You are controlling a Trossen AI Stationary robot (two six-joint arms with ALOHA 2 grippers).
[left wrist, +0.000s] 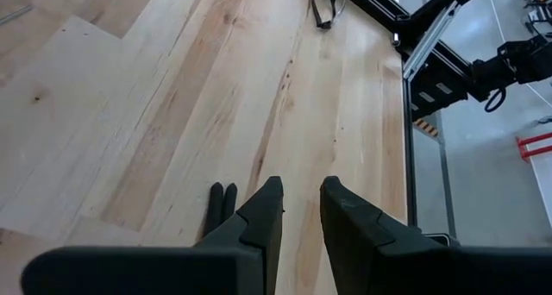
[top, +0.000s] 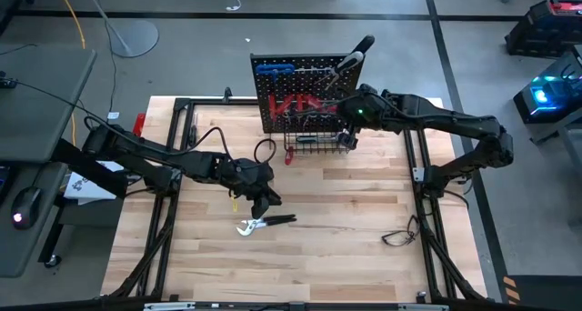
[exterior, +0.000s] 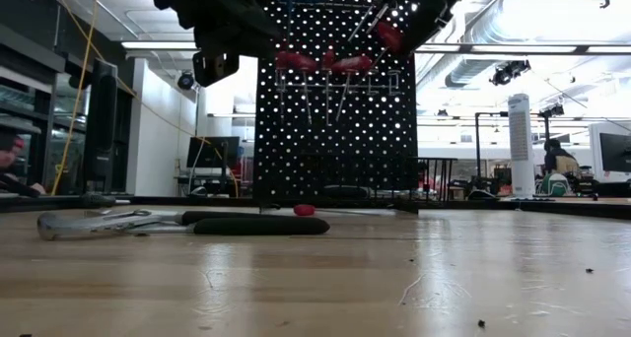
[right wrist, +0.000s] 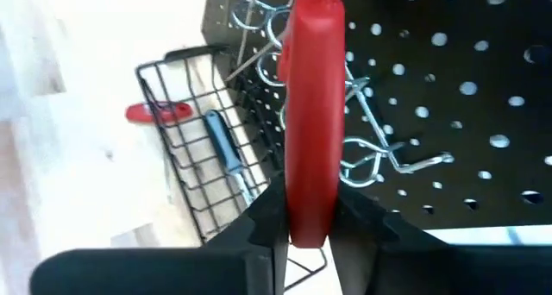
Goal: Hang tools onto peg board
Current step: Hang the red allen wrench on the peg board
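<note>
The black peg board (top: pixel 305 93) stands upright at the table's far middle, with red-handled tools (exterior: pixel 296 59) hanging in its rings and a wire basket (right wrist: pixel 207 174) at its foot. My right gripper (right wrist: pixel 309 230) is up in front of the board, shut on a red-handled screwdriver (right wrist: pixel 310 97). Silver pliers with black handles (top: pixel 264 225) lie flat on the table. My left gripper (left wrist: pixel 302 200) hovers well above them, a little open, with nothing between its fingers. A blue tool (right wrist: pixel 222 148) lies in the basket. My right gripper pinches the near end of the screwdriver's red handle (right wrist: pixel 309 209) between its two fingers (right wrist: pixel 263 222). The handle runs on ahead along the fingers, slanting down toward the board's metal rings (right wrist: pixel 371 148). It is lifted clear of the table; its shaft is hidden behind the handle.
A small red tool (top: pixel 289 156) lies on the table by the basket's left side. A pair of black-framed glasses (top: pixel 396 235) lies toward the table's right edge. The black tubular frame (top: pixel 418 165) runs along both sides. Bare wood spans the near half of the table.
</note>
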